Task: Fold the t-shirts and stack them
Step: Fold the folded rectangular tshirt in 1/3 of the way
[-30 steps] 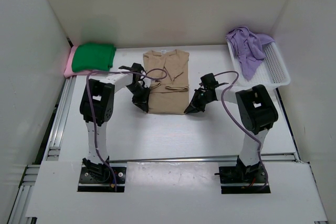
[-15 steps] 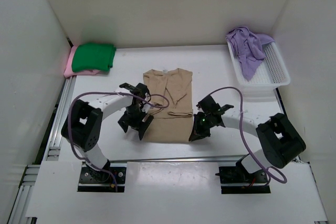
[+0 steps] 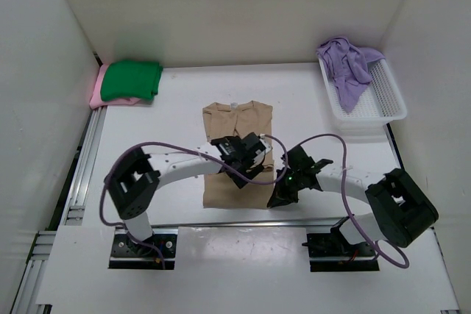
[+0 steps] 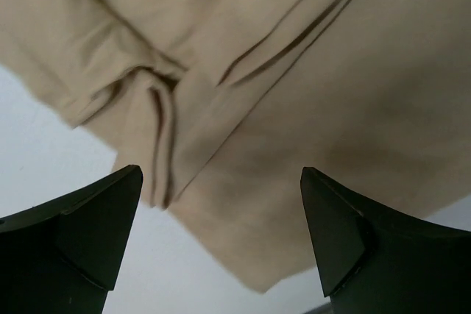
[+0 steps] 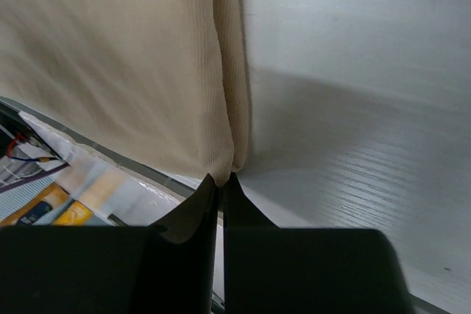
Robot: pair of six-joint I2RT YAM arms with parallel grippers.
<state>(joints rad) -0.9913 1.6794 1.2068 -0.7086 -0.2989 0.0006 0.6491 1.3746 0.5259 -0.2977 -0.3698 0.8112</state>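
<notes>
The tan t-shirt [image 3: 237, 117] lies partly folded in the middle of the table, its near hem close to the front edge. My left gripper [image 3: 249, 167] hovers open over its middle. In the left wrist view the tan cloth [image 4: 331, 93] passes under the open left gripper [image 4: 221, 233], with nothing between the fingers. My right gripper [image 3: 274, 199] is shut on the shirt's near right corner; the right wrist view shows the right gripper [image 5: 221, 182] pinching the tan cloth [image 5: 110, 56]. A folded green t-shirt [image 3: 131, 81] rests on a pink t-shirt [image 3: 97, 95] at the back left. A lavender t-shirt [image 3: 346, 68] is crumpled in the basket.
The white mesh basket [image 3: 388, 101] stands at the back right against the wall. White walls close in the table on three sides. A metal rail [image 3: 81, 174] runs along the left edge, and purple cables loop from both arms.
Both arms pulled the tan shirt toward the near edge. My left gripper then opened, let go of the shirt and swung right over it. The right gripper kept its hold.
</notes>
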